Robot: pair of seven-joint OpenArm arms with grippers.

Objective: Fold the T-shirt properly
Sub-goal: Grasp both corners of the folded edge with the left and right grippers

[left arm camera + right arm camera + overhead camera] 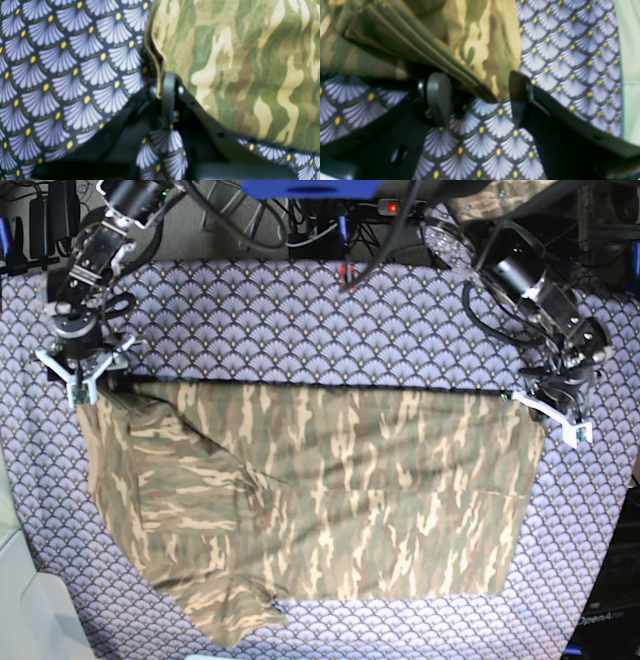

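Left pincer (pixel 167 96) clenched on T-shirt (pixel 320 500) hem at frame right, right pincer (pixel 477 97) released, straddling the corner upper left.

This looks like a robotics lab bench, not a home. A table cloth (pixel 300 320) with a purple-grey fan-scale print covers the work surface. Along the far edge, black cables (pixel 250 225) tangle around a blue bar (pixel 310 188) with a red indicator light (pixel 392 208). Two black robot arms (pixel 95 250) mount there, reaching over the cloth.
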